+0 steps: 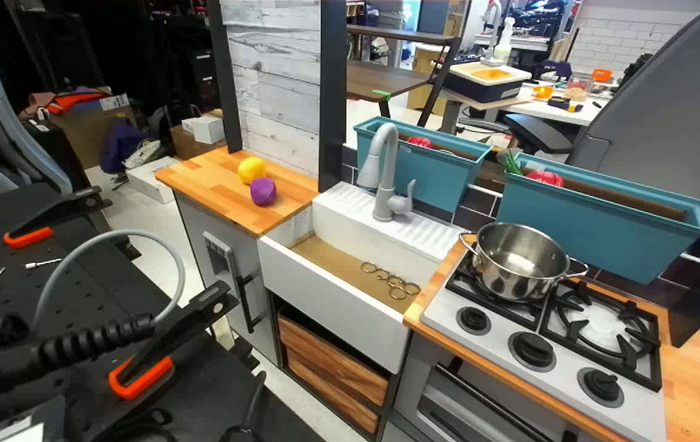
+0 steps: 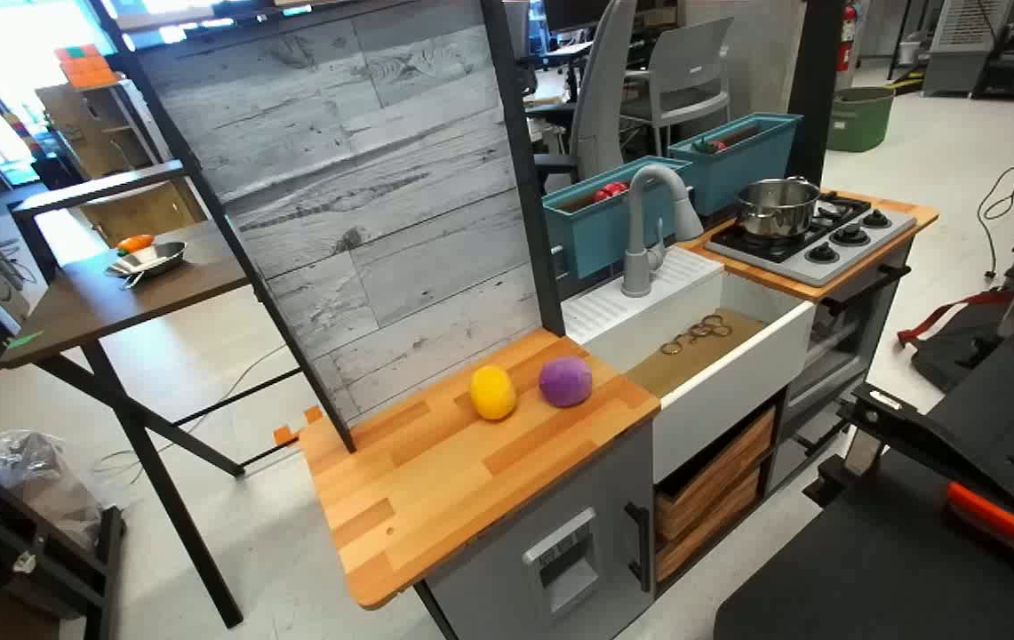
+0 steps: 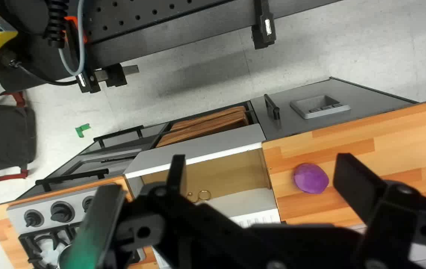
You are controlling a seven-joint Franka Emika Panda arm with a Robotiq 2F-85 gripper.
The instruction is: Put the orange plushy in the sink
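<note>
The orange plushy, a small yellow-orange round toy, sits on the wooden counter beside the sink in both exterior views (image 1: 251,170) (image 2: 492,393). It does not show in the wrist view. The sink, a white basin with a tan floor, is in both exterior views (image 1: 331,301) (image 2: 729,396) and the wrist view (image 3: 201,147). My gripper (image 3: 261,168) is open with nothing between its fingers. In the wrist view the left finger overlaps the sink and the right finger overlaps the counter. The gripper is out of both exterior views.
A purple toy (image 1: 262,191) (image 2: 565,382) (image 3: 311,178) sits beside the plushy, nearer the sink. Several metal rings (image 1: 396,283) lie in the sink. A grey faucet (image 1: 386,166) rises behind it. A steel pot (image 1: 518,261) stands on the stove. Teal bins (image 1: 429,172) (image 1: 601,221) hang behind.
</note>
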